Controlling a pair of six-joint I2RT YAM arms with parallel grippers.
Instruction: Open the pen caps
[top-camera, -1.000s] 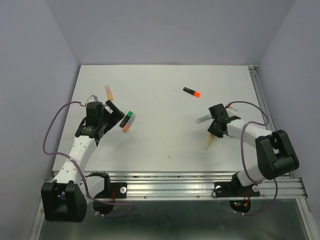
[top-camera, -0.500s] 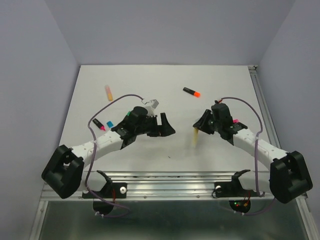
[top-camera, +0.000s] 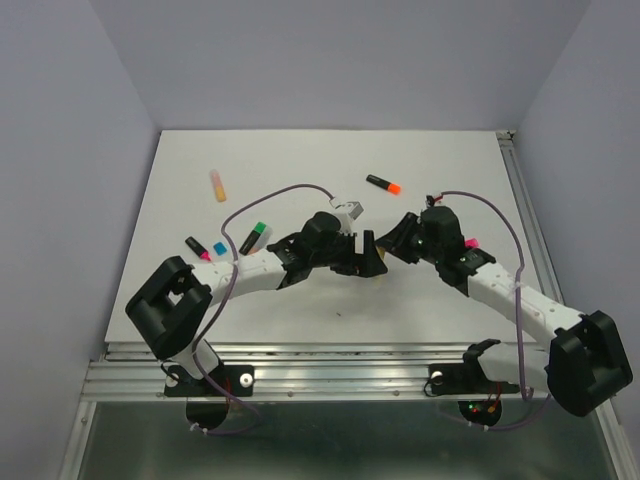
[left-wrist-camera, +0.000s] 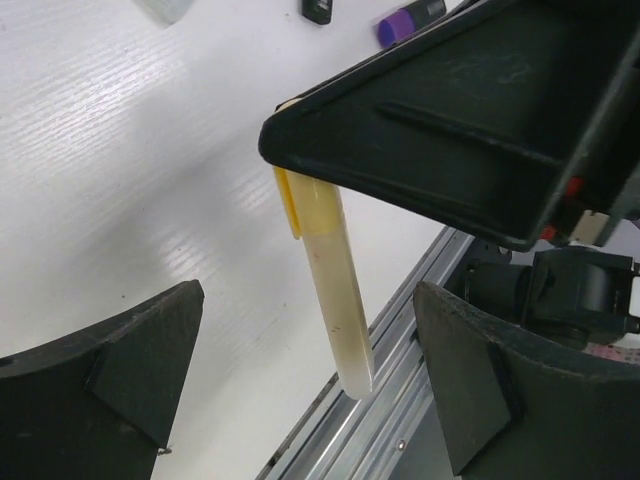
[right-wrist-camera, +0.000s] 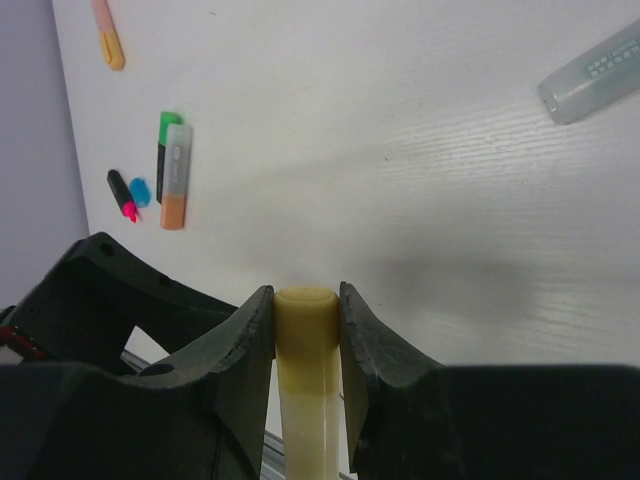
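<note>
Swung in from the left, the left gripper (left-wrist-camera: 308, 300) now brackets the pale yellow highlighter (left-wrist-camera: 340, 340), fingers spread wide and touching nothing. The right gripper (right-wrist-camera: 305, 300) fingers clamp that highlighter's upper end above the worktop (top-camera: 300, 160). Beyond it, the green cap (top-camera: 260, 228) and orange cap (top-camera: 394, 188) sit unopened, so most of the work remains.

Lighting brightly and evenly from overhead, washing the white table (top-camera: 300, 170) pale in the top view. Throwing only faint, soft-edged shadows beneath both arms near the table's middle. Laying a broad grey shadow band on the table just beyond the right gripper (right-wrist-camera: 305, 315) in its wrist view. Smearing the purple pen cap (left-wrist-camera: 398, 24) at the top edge of the left wrist view, softening the near, dark left fingers (left-wrist-camera: 120, 380), while rendering the pale yellow highlighter (left-wrist-camera: 330, 290) and the table's grain crisply.
</note>
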